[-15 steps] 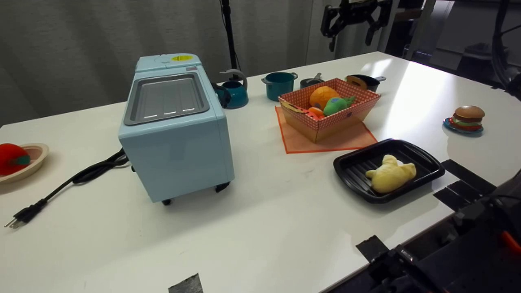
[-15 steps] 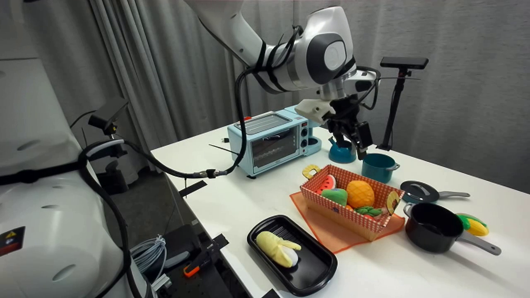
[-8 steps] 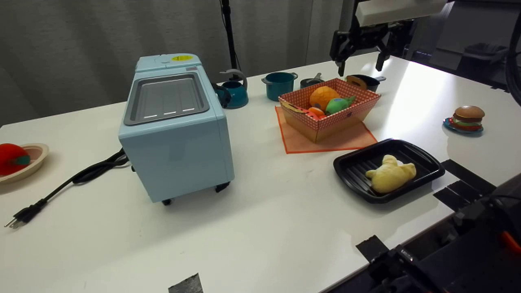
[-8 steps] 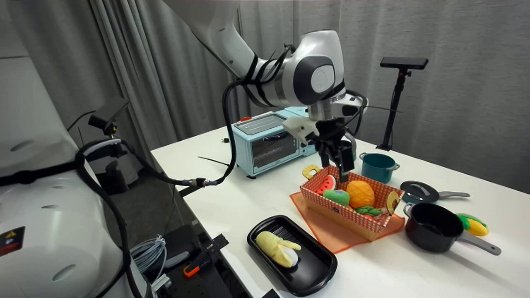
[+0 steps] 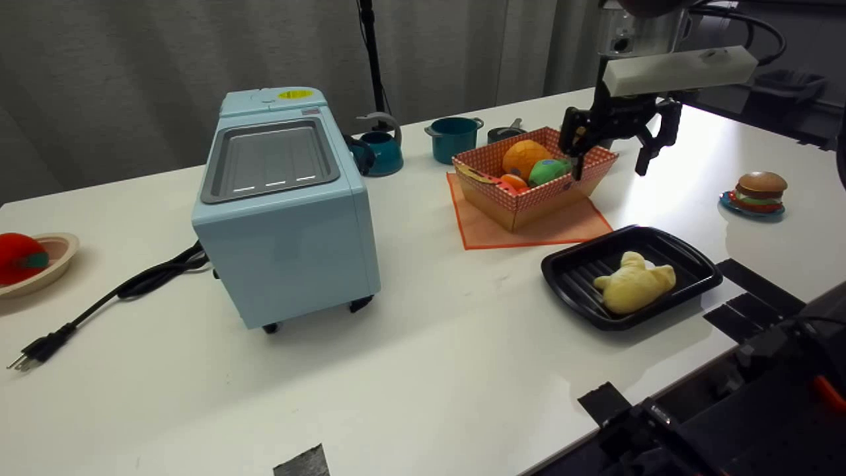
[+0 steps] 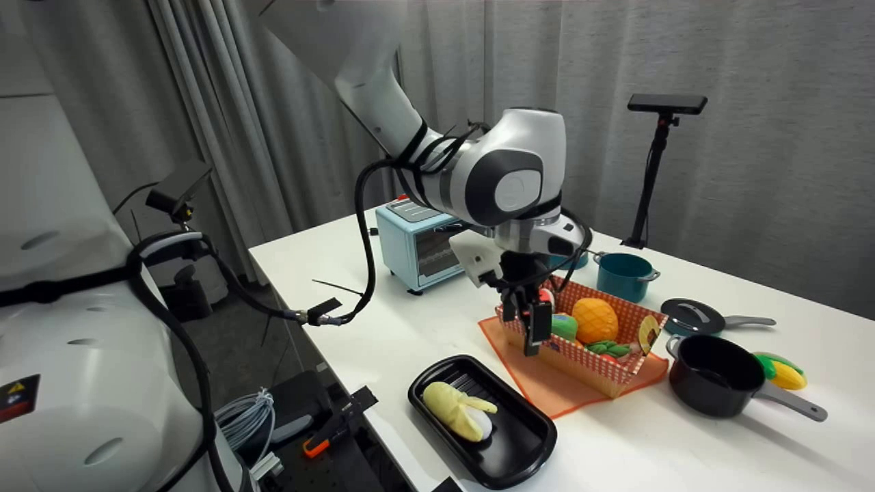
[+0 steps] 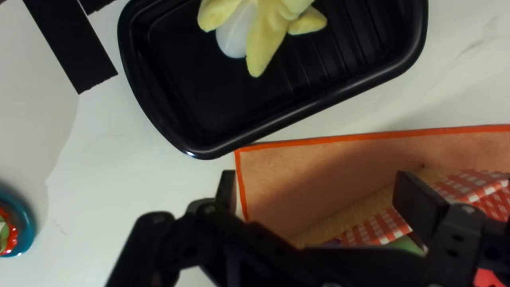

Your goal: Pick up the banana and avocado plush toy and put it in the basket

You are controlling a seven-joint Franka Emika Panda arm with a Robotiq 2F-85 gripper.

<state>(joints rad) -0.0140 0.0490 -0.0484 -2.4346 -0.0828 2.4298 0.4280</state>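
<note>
The black two-fingered end effector [image 5: 609, 173] hangs near the edge of the red-and-white checked basket [image 5: 552, 207], its fingers [image 7: 416, 201] spread wide apart, with nothing held between them. The pale-yellow plush banana [image 5: 631, 291] lies in the black ridged tray [image 6: 516, 444] on the white tabletop [image 5: 429, 344]. The bright-green rounded plush toy [image 5: 547, 172], which I take for the avocado, is already inside the basket, so I believe the present step is to reach the banana. To do it well, one should first go clear of the basket's edge, because in the wrist view one finger overlaps it. Then it is better to descend over the thick body, not the loose peel flaps, one finger on each side, stop before pressing the tray floor, squeeze gently but firmly, and lift straight up.
</note>
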